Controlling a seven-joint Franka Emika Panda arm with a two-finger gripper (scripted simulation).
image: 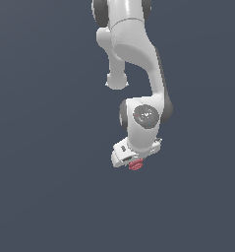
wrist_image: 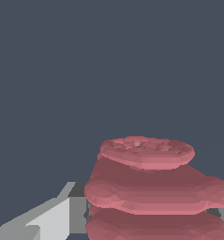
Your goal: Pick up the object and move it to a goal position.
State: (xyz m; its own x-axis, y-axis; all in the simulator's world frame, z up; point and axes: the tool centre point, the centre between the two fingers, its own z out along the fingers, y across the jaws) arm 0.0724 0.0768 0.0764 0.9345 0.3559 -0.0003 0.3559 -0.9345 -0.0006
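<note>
- A white Panda arm [image: 138,59] reaches down in the exterior view against a plain slate-blue surface, its gripper [image: 132,161] pointed downward with the red object [image: 135,166] showing just under the white hand.
- In the wrist view the red object [wrist_image: 151,187], a ridged lump like stacked discs, fills the space at the fingertips, with one pale grey finger [wrist_image: 48,218] pressed alongside it; the opposite finger is barely visible at the frame's edge.
- The claw appears clamped on the object, with no gap seen between finger and lump, though whether the object is lifted or resting on the surface cannot be told: no shadow or contact line shows.
- No goal marker is visible in either view.
- Judgement: the step in hand is carrying the object to its goal. Done well, that means holding the clamp steady, travelling smoothly without jerks, and keeping the ridged sides from slipping between the pads.
</note>
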